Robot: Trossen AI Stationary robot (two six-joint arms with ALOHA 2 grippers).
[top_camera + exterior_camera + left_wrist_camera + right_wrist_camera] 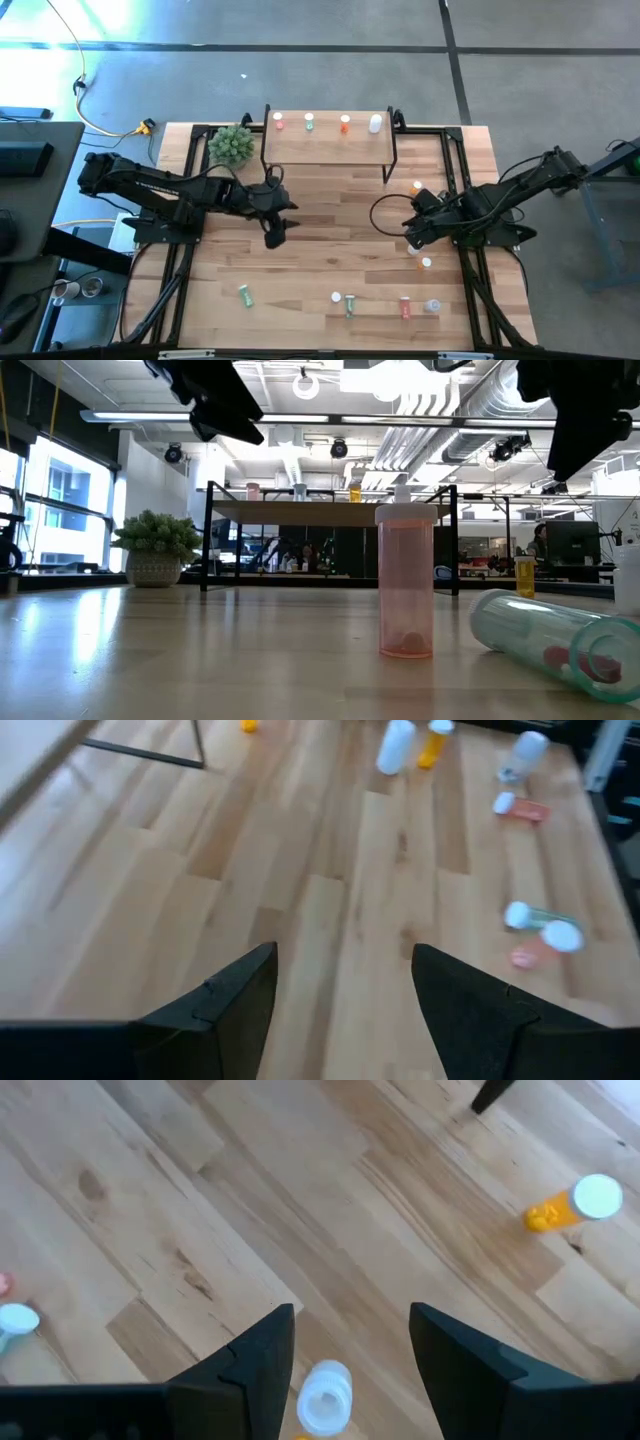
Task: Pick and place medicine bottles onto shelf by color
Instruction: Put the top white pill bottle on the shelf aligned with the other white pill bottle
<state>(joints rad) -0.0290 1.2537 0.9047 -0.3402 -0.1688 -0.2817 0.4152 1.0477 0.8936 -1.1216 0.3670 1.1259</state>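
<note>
The shelf stands at the table's far side with a red, a green, an orange and a white bottle on its top. Other bottles stand or lie on the table near the front edge. My left gripper is open and empty above bare table. My right gripper is open, its fingers on either side of an upright white-capped bottle below them, not touching it.
An orange bottle stands right of the shelf. A green bottle, a pink and a green one, a red one and a clear one are near the front edge. A potted plant stands left of the shelf.
</note>
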